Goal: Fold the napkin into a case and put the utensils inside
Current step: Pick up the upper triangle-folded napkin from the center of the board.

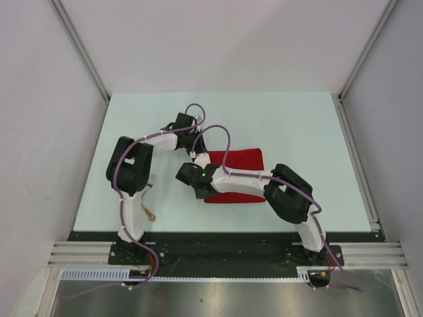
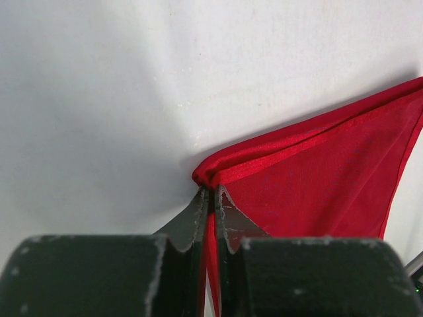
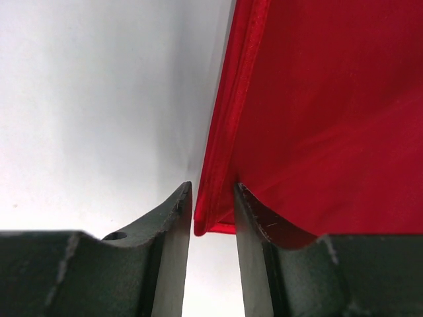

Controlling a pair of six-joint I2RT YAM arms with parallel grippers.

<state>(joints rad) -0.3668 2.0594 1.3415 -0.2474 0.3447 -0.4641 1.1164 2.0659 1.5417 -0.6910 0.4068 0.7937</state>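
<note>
At the centre of the desk (image 1: 297,132) lies the red napkin (image 1: 244,160), a flat rectangle partly under the right arm. I read the left jaws as clenched on its far-left corner; cloth runs between them in the left wrist view. The right jaws straddle the near-left corner hem, slightly apart and not visibly clamped.

Progress, by my judgement: early. Stacked edges at both corners suggest at least one fold is made, but no case is formed. One gold utensil (image 1: 149,212) lies on the desk by the left arm's base, well apart from the napkin; other pieces I cannot make out.

Materials: the napkin is thin, soft and faintly glossy, with a stitched hem. The utensil is slim and metallic. The desk is pale and matte.
</note>
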